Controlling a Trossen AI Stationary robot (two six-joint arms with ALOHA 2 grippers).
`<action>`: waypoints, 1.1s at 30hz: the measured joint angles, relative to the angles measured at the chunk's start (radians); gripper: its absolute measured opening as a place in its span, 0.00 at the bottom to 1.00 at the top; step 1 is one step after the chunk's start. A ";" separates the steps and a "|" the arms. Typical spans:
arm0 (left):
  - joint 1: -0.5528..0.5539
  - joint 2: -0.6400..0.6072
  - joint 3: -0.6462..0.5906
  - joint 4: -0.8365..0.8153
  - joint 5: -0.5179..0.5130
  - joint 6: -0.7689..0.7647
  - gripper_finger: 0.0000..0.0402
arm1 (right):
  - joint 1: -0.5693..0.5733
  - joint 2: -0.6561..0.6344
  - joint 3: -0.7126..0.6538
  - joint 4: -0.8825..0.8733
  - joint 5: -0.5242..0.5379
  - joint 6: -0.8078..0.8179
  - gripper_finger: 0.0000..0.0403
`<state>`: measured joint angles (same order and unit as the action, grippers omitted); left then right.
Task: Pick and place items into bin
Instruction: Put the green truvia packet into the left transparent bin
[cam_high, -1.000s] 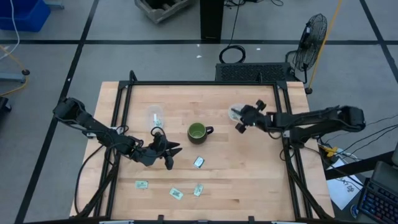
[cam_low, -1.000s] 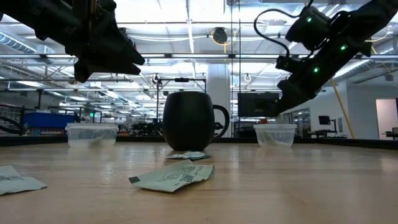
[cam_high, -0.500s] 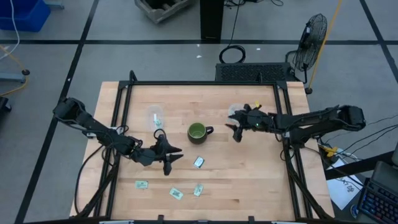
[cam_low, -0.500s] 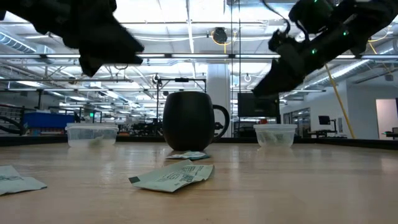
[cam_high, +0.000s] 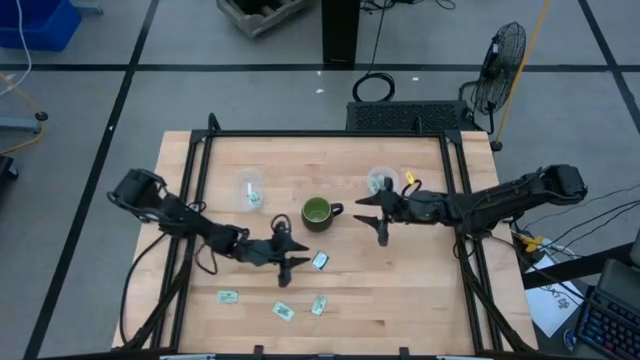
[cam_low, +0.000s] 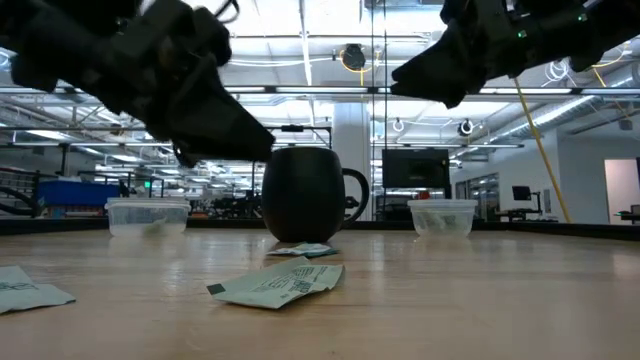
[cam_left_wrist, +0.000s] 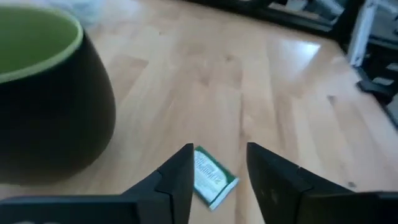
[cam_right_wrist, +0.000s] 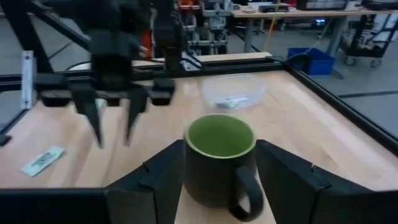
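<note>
- Since 1 second ago, the left gripper (cam_high: 293, 263) has been moved right to just beside a small pale green and white flat packet (cam_high: 320, 260); the right gripper (cam_high: 372, 213) has been moved left from the clear plastic bin (cam_high: 381, 179) toward the dark, green-lined mug (cam_high: 318, 212).
- Both grippers are seen spread open, with nothing held.
- The packet (cam_left_wrist: 210, 178) is shown between the left fingers (cam_left_wrist: 176, 174) only in the left wrist view, long axis slanted across the wooden table (cam_left_wrist: 249, 68).
- 3 more packets (cam_high: 283, 311) are seen near the table's front edge.
</note>
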<state>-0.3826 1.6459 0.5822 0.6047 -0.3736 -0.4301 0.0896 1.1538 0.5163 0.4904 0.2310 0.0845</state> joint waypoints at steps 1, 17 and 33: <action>0.011 0.019 0.014 -0.003 0.012 0.000 0.40 | 0.003 0.000 0.000 0.000 0.000 0.000 0.47; 0.035 0.255 0.285 -0.342 0.051 0.084 0.57 | 0.018 0.000 0.000 0.007 0.000 0.008 0.45; 0.055 0.356 0.298 -0.322 0.040 0.012 0.46 | 0.030 0.000 0.000 0.007 0.001 0.009 0.43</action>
<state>-0.3276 2.0018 0.8798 0.2823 -0.3332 -0.4178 0.1196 1.1542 0.5163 0.4976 0.2320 0.0933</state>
